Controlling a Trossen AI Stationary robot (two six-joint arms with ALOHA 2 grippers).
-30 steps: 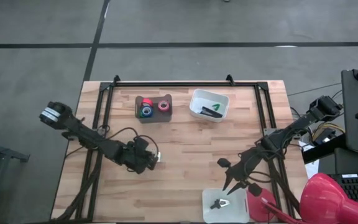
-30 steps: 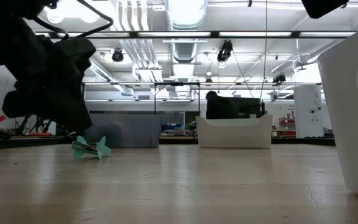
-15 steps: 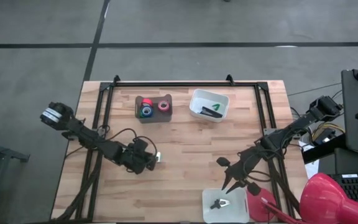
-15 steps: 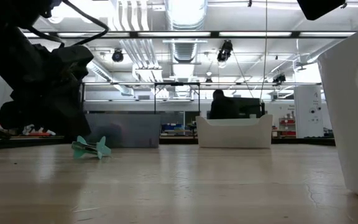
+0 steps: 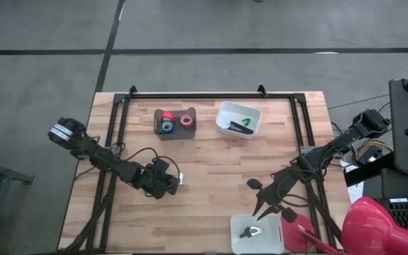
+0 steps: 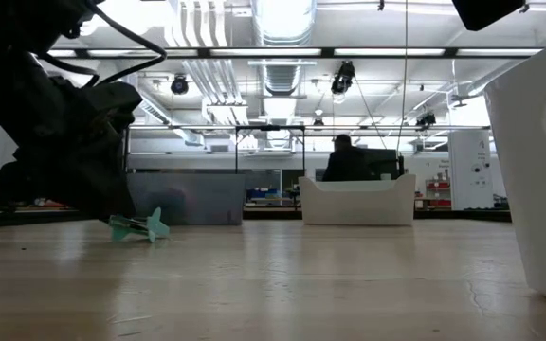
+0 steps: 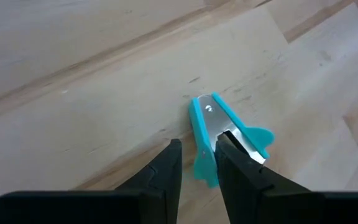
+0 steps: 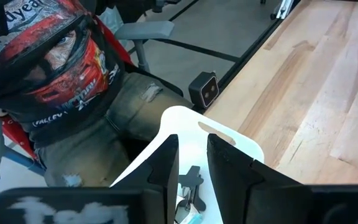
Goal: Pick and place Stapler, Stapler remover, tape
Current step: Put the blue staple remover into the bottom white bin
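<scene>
- The desk [image 5: 211, 163] carries a grey bin [image 5: 175, 124] with the tape rolls [image 5: 167, 122] inside.
- A white tray [image 5: 239, 120] beside it apparently holds the stapler [image 5: 241, 127].
- The left end effector [image 7: 197, 160], fingers spread, straddles the teal staple remover [image 7: 219, 134] lying on the desk.
- The right end effector [image 8: 191, 163], fingers parted and empty, hovers over the near white bin [image 5: 258, 234].

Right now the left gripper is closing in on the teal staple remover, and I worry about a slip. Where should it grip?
Grip the staple remover across the narrow end of its V, coming down from above. It lies flat on the table, its arms spreading toward flared wings, so the joined end looks slimmest. The left gripper, fingers slightly apart, already straddles one teal arm.
</scene>
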